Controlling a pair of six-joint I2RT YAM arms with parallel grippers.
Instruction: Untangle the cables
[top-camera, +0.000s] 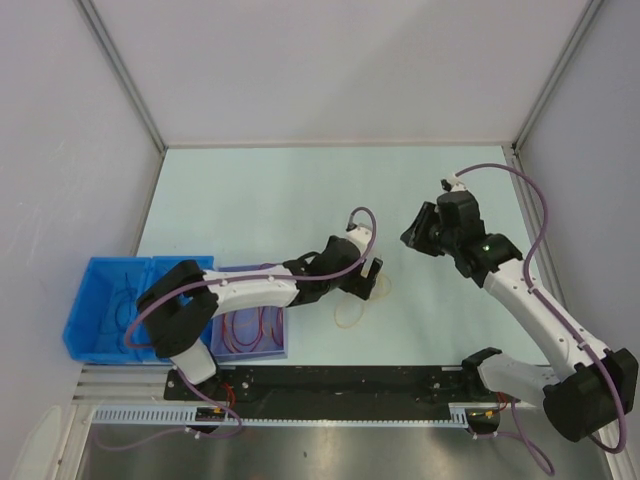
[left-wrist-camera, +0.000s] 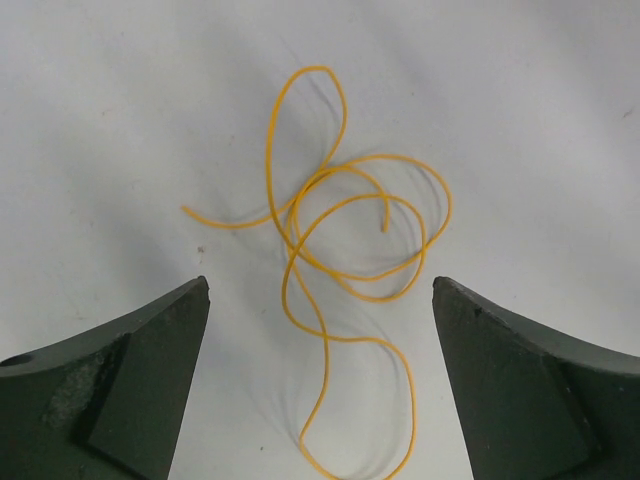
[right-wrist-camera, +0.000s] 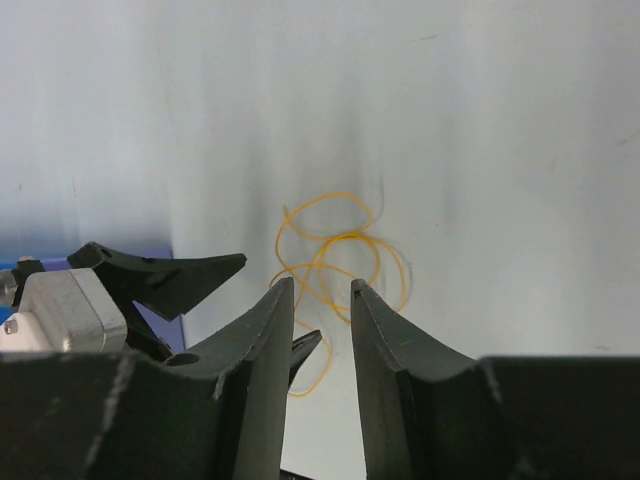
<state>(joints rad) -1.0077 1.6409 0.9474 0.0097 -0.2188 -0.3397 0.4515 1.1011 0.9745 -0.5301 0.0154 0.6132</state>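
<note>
One yellow cable (top-camera: 351, 310) lies in loose overlapping loops on the pale table, free of both grippers. In the left wrist view the yellow cable (left-wrist-camera: 268, 160) rests flat between and ahead of the fingers. My left gripper (left-wrist-camera: 320, 283) hangs just over it, jaws spread wide and empty; in the top view the left gripper (top-camera: 368, 268) is at the cable's far edge. My right gripper (right-wrist-camera: 320, 288) is open by a narrow gap with nothing in it and looks towards the yellow cable (right-wrist-camera: 335, 238). From above, the right gripper (top-camera: 418, 236) hovers to the cable's right. Red cables (top-camera: 250, 330) lie in a tray.
A blue bin (top-camera: 92, 300) holding thin dark wire stands at the near left. Beside it a blue-purple tray (top-camera: 280, 350) holds the red loops, partly under my left arm. White walls close the table on three sides.
</note>
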